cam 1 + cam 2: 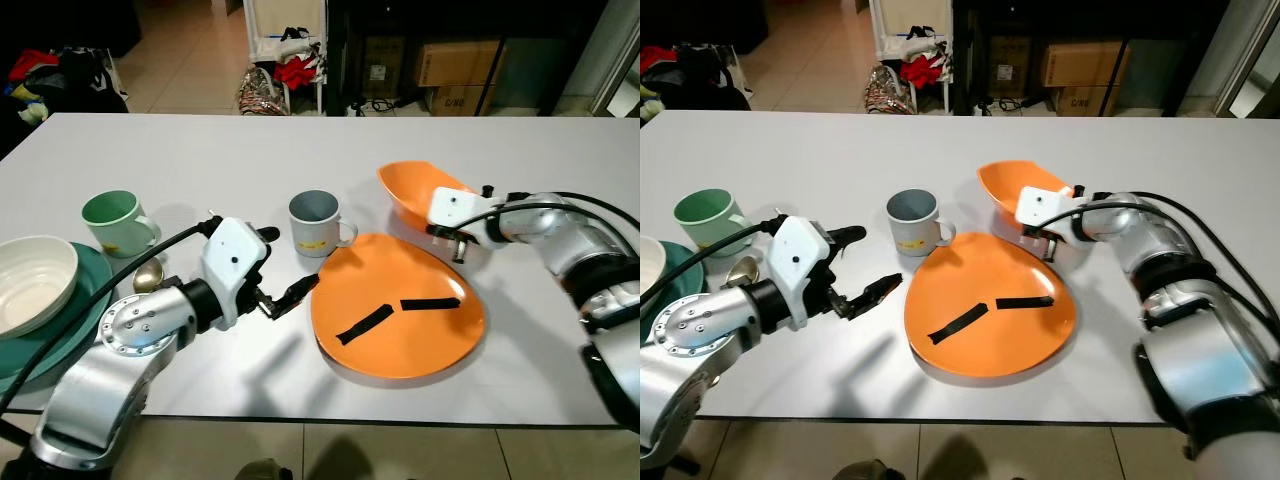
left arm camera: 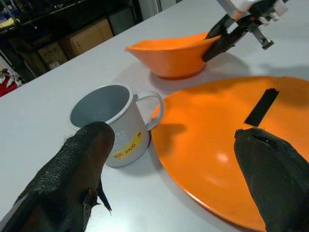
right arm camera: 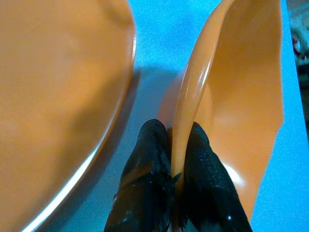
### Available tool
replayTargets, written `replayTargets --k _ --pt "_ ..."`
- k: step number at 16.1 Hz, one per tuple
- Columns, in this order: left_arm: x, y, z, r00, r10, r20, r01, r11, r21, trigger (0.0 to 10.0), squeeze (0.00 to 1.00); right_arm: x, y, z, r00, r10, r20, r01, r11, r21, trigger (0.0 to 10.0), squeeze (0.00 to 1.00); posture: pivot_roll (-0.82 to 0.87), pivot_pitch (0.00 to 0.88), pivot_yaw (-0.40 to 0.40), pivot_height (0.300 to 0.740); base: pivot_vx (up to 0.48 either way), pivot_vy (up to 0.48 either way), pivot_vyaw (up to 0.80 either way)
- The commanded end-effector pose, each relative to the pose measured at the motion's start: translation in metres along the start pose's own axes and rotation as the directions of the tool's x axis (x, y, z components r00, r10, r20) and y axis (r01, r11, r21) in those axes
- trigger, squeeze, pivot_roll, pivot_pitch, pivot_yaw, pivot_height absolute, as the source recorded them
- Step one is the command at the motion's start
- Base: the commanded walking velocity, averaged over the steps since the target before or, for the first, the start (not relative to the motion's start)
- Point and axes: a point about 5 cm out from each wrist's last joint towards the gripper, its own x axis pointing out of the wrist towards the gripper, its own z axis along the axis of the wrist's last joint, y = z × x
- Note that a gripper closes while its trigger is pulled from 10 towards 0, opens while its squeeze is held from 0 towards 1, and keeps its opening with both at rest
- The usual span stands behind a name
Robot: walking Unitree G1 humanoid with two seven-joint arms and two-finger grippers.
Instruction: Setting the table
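Orange bowl (image 3: 231, 87) rim between right claw (image 3: 176, 169) fingers.

Orange plate (image 1: 400, 320) with two black strips, orange bowl (image 1: 415, 195) — grey mug (image 1: 316, 223), green mug (image 1: 116, 222), white table (image 1: 200, 150).

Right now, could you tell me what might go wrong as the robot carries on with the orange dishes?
The right claw pinches only the thin rim of the orange bowl, which sits tilted; it may slip or swing when lifted. The bowl is right beside the orange plate, so it could knock the plate. The left claw hovers open near the grey mug and the plate; a sideways move might tip the mug.
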Motion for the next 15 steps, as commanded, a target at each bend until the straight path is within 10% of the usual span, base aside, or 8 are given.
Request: replayTargets --k 1,7,15 --pt "0.003 -0.001 -0.001 1.000 -0.002 -0.006 0.002 1.000 0.005 10.0 0.00 -0.006 -0.003 0.001 1.000 0.014 0.014 -0.013 0.999 -0.031 0.0 0.00 0.09 0.000 0.060 0.740 0.000 0.000 0.00" --pt "0.010 -0.002 0.001 1.000 0.001 0.018 -0.001 1.000 0.000 10.0 0.00 -0.045 0.005 0.028 0.996 0.068 0.055 -0.053 0.969 -0.242 0.0 0.00 0.07 0.000 0.066 0.740 0.000 0.000 0.00" --pt "0.010 -0.003 0.001 1.000 0.012 0.024 -0.012 1.000 0.000 10.0 0.00 -0.064 0.065 0.084 0.971 0.217 0.104 -0.167 0.919 -0.356 0.0 0.00 0.08 0.000 0.055 0.740 0.000 0.000 0.00"
